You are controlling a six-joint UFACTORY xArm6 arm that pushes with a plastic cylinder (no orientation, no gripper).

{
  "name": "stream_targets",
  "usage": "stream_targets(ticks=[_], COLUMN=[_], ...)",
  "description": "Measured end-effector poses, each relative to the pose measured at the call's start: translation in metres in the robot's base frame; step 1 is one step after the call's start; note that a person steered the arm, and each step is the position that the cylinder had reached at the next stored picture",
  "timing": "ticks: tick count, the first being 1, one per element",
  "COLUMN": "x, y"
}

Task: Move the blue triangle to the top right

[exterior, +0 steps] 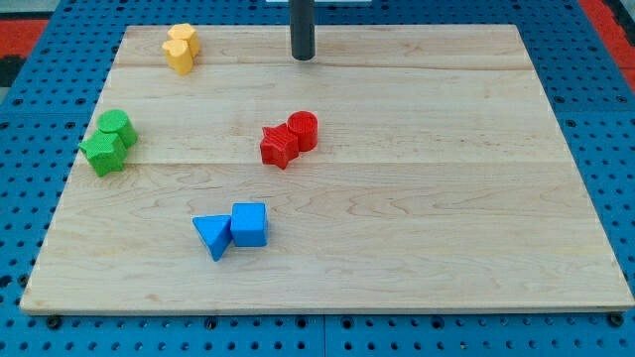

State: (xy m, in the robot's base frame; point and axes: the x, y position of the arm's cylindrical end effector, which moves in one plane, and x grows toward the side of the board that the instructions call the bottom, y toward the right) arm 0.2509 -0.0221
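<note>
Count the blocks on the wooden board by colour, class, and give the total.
Yellow: 2, touching, a yellow block and another yellow block
Green: 2, a green block and a green star
Red: 2, a red star and a red cylinder
Blue: 2, the blue triangle and a blue cube
Total: 8

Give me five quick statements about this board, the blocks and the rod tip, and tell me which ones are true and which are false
1. The blue triangle touches the blue cube. True.
2. My tip is pressed against the blue triangle. False: it stands near the board's top edge, far above both blue blocks.
3. The red blocks sit near the board's middle. True.
4. The yellow blocks are at the view's bottom right. False: they are at the top left.
5. The green blocks lie by the view's left edge of the board. True.
</note>
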Motion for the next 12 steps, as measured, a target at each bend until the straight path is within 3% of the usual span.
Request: stream_targets(ticks=[4,5,6,7,9,10,11,12], x=[0.000,0.033,0.076,0.146,0.306,0.306,0.263,0.259], y=[0.001,-0.003,-0.041,-0.114,-0.161,-0.115,-0.060,0.010])
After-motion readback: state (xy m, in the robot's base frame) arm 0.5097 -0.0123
